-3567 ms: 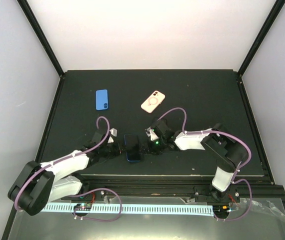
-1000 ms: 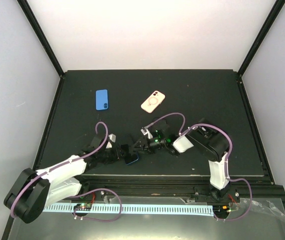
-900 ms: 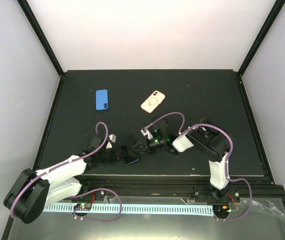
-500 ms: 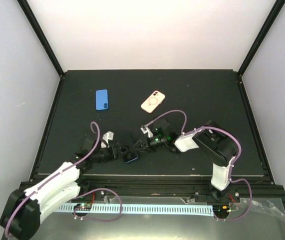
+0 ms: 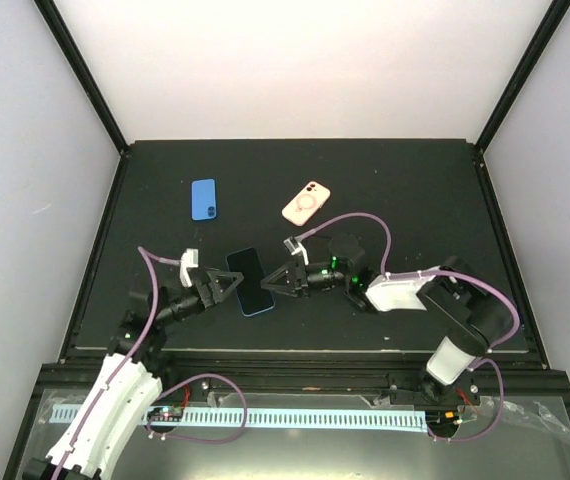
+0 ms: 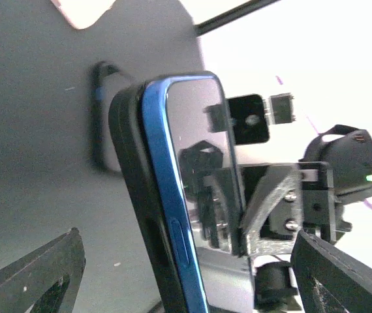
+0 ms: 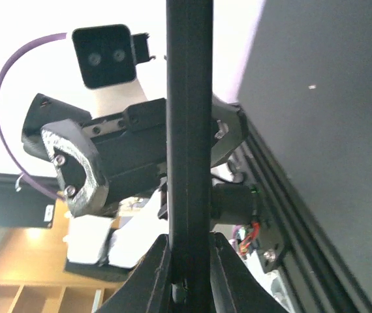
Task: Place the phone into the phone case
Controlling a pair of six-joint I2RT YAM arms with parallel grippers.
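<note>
Two grippers flank the phone (image 5: 251,281). The right gripper (image 5: 277,281) is clamped on the phone's right edge, screen upward. The left gripper (image 5: 227,288), at the phone's left, stands spread, its fingers clear of the phone. Beyond the phone, well apart on the black table (image 5: 415,200), the pale pink phone case (image 5: 306,203) lies ring-side up. A blue phone-shaped item (image 5: 203,199) lies beyond-left.
</note>
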